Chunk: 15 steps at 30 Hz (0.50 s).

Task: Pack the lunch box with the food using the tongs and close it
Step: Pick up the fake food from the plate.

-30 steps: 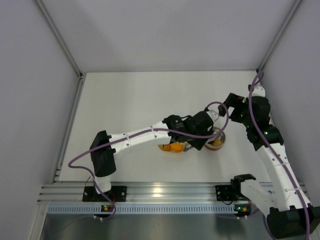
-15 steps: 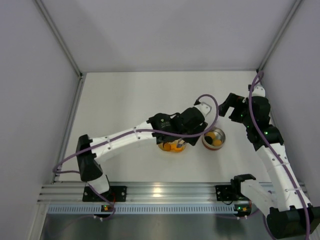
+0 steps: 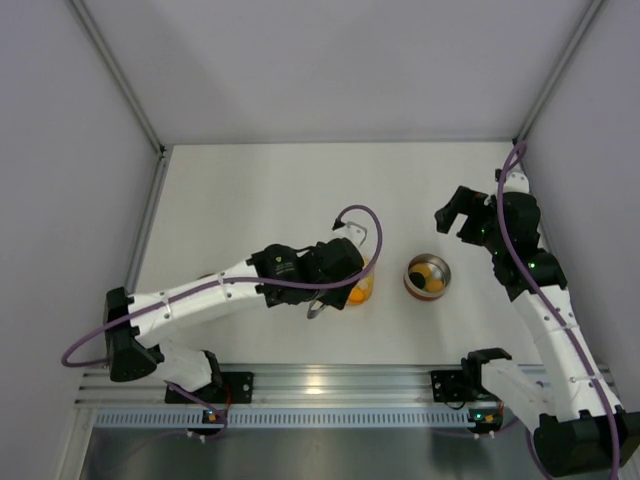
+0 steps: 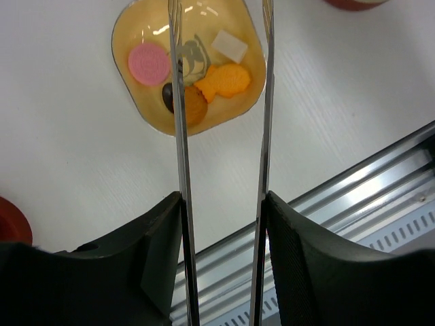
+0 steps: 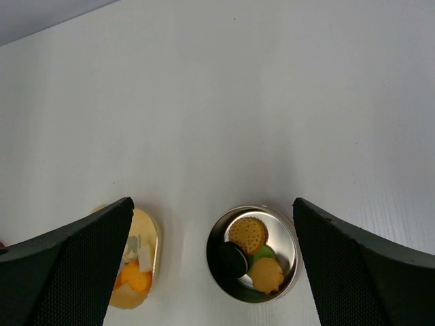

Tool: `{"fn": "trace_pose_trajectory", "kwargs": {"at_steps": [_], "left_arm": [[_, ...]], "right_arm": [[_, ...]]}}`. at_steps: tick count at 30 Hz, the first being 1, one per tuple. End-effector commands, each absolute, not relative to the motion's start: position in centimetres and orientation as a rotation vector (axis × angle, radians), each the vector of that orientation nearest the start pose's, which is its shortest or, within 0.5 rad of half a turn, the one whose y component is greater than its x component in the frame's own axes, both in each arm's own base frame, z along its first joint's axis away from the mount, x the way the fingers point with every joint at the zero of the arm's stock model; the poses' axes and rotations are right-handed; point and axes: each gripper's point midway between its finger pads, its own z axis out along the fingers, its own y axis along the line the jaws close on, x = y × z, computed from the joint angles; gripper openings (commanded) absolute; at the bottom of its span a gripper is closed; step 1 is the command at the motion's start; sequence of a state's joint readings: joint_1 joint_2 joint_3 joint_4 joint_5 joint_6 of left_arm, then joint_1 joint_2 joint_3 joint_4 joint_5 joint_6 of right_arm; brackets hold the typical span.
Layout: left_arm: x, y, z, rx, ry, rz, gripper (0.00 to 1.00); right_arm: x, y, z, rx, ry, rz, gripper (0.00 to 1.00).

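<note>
The steel lunch box (image 3: 428, 275) (image 5: 255, 255) stands open on the table, holding a yellow cracker (image 5: 247, 234), a dark cookie (image 5: 233, 258), a green piece and an orange star piece (image 5: 266, 273). My left gripper (image 3: 340, 272) (image 4: 222, 197) is shut on the silver tongs (image 4: 178, 136). Their two arms run apart over the yellow dish (image 4: 129, 102), and the tips leave the top of that view. A pink disc (image 4: 149, 64), a white block (image 4: 229, 46), an orange fish (image 4: 225, 81) and brown pieces (image 4: 192, 105) lie in the dish. My right gripper (image 3: 455, 215) (image 5: 213, 204) hangs open above the lunch box.
A red lid (image 4: 10, 221) lies at the left edge of the left wrist view. The yellow dish (image 3: 360, 288) (image 5: 139, 258) sits just left of the lunch box. The aluminium rail (image 3: 320, 385) runs along the near table edge. Grey walls close in the sides and back.
My left arm has swung left, carrying the tongs from over the lunch box back to the yellow dish. The lunch box now shows fully. The right arm has barely moved.
</note>
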<state>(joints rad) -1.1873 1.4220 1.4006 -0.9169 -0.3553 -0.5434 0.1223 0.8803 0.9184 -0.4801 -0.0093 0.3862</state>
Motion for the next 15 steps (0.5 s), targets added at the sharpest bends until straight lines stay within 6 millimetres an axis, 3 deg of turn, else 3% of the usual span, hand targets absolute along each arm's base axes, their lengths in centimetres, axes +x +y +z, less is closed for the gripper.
{"fn": "trace_pose_trajectory", "kwargs": {"at_steps": [1,7,15], "left_arm": [[15.5,-29.3,21.3,0.571,2.405,-0.378,0.55],[14.7,-29.3,19.4,0.568,2.457,-0.387,0.54],[15.1,-29.7,17.8,0.585,2.471,-0.341,0.54]], "right_arm": [[30.4,5.7,25.8,0.25,1.975,0.353,0.99],[30.5,5.9,25.3,0.252,1.98,0.367,0.99],[30.5,5.9,25.1,0.247,1.985,0.365,0.99]]}}
